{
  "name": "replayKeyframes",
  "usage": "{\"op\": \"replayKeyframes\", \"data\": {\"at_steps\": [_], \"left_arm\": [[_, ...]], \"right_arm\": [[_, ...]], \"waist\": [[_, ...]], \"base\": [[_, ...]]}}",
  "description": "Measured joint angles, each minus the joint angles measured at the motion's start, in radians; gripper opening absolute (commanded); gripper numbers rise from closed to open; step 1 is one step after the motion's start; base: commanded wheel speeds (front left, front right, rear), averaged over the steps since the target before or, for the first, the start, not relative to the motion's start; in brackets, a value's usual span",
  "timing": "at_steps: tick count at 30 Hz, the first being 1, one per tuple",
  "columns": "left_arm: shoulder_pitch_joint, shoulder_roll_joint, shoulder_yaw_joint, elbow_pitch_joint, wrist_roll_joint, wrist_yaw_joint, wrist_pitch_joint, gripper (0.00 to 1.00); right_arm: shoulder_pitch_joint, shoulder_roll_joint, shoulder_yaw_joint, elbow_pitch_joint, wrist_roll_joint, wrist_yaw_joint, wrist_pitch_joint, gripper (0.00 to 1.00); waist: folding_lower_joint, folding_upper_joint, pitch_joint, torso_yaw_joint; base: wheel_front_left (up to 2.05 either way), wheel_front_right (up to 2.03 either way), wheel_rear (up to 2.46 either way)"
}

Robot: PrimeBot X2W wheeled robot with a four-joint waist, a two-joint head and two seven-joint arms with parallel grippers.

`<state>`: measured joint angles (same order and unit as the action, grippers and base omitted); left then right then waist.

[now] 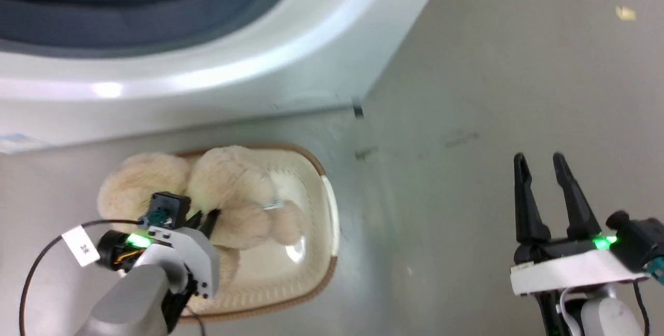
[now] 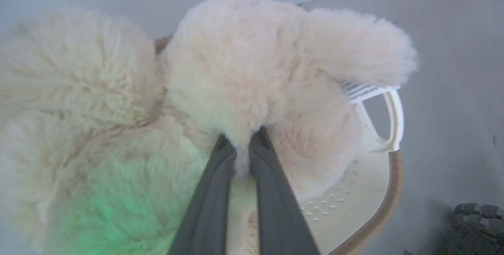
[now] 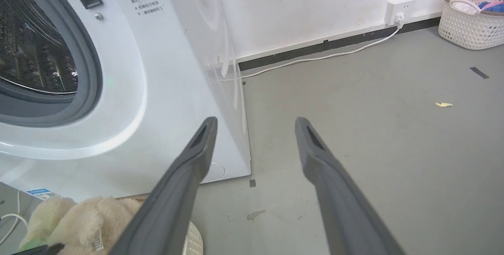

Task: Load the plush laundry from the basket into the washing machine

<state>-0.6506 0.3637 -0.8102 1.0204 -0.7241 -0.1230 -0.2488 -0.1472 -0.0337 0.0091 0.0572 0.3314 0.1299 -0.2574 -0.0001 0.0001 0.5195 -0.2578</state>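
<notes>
The fluffy beige plush laundry (image 1: 228, 196) lies across the cream basket (image 1: 311, 253) on the floor below the washing machine (image 1: 218, 61). My left gripper (image 1: 205, 220) reaches down into it and is shut on a tuft of the plush laundry (image 2: 244, 89), its two dark fingers (image 2: 208, 200) pinched together in the fur. The basket's white handle and brown rim (image 2: 390, 192) show at the right. My right gripper (image 1: 544, 170) hovers open over bare floor, far right of the basket. The washing machine's drum and grey-blue ring (image 3: 84, 70) stand open beside the right gripper (image 3: 256, 127), with the plush laundry (image 3: 75, 223) at lower left.
A white wall with a socket (image 3: 399, 11) and a trailing cable (image 3: 315, 58) runs behind the washer. A second woven basket (image 3: 472, 19) with clothes stands in the far corner. A small yellow scrap (image 3: 443, 104) lies on the grey floor.
</notes>
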Motion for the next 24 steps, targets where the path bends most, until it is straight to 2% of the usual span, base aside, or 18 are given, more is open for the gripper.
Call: {"op": "replayKeyframes", "data": {"at_steps": [5, 10, 11, 12, 16, 17, 18, 19, 21, 24], "left_arm": [[0.131, 0.014, 0.129, -0.238, 0.095, 0.057, -0.006, 0.00], [0.300, 0.007, 0.271, -0.447, 0.187, 0.085, -0.006, 0.00], [0.349, -0.002, 0.326, -0.518, 0.220, 0.086, -0.006, 0.00], [0.349, -0.002, 0.326, -0.518, 0.220, 0.086, -0.006, 0.00], [0.424, -0.035, 0.455, -0.668, 0.306, 0.085, -0.006, 0.00], [0.424, -0.035, 0.455, -0.668, 0.306, 0.085, -0.006, 0.00], [0.430, -0.046, 0.503, -0.717, 0.333, 0.076, -0.006, 0.00], [0.430, -0.046, 0.503, -0.717, 0.333, 0.076, -0.006, 0.00], [0.425, -0.053, 0.566, -0.780, 0.370, 0.067, -0.006, 0.00], [0.415, -0.052, 0.598, -0.806, 0.387, 0.058, -0.006, 0.00]], "right_arm": [[0.024, 0.000, -0.017, 0.023, -0.007, 0.000, 0.000, 1.00], [0.045, 0.000, -0.023, 0.037, -0.018, 0.000, 0.000, 1.00], [0.052, 0.000, -0.024, 0.040, -0.023, 0.000, 0.000, 1.00], [0.052, 0.000, -0.024, 0.040, -0.023, 0.000, 0.000, 1.00], [0.062, 0.000, -0.034, 0.043, -0.024, 0.000, 0.000, 1.00], [0.062, 0.000, -0.034, 0.043, -0.024, 0.000, 0.000, 1.00], [0.067, 0.000, -0.033, 0.043, -0.024, 0.000, 0.000, 1.00], [0.067, 0.000, -0.033, 0.043, -0.024, 0.000, 0.000, 1.00], [0.068, 0.000, -0.026, 0.043, -0.024, 0.000, 0.000, 1.00], [0.067, 0.000, -0.020, 0.043, -0.007, 0.000, 0.000, 1.00]], "waist": [[-0.0001, 0.0000, -0.110, 0.036], [-0.0002, 0.0000, -0.205, 0.074], [-0.0002, 0.0000, -0.235, 0.088], [-0.0002, 0.0000, -0.235, 0.088], [-0.0002, 0.0000, -0.279, 0.120], [-0.0002, 0.0000, -0.279, 0.120], [-0.0002, 0.0000, -0.283, 0.128], [-0.0002, 0.0000, -0.283, 0.128], [0.0000, 0.0000, -0.270, 0.127], [0.0001, 0.0000, -0.255, 0.121]], "base": [[0.00, 0.00, 0.00], [0.00, 0.00, 0.00], [0.00, 0.00, 0.00], [0.00, 0.00, 0.00], [0.00, 0.00, 0.00], [0.00, 0.00, 0.00], [0.00, 0.00, 0.00], [0.00, 0.00, 0.00], [0.00, 0.00, 0.00], [0.00, 0.00, 0.00]]}}
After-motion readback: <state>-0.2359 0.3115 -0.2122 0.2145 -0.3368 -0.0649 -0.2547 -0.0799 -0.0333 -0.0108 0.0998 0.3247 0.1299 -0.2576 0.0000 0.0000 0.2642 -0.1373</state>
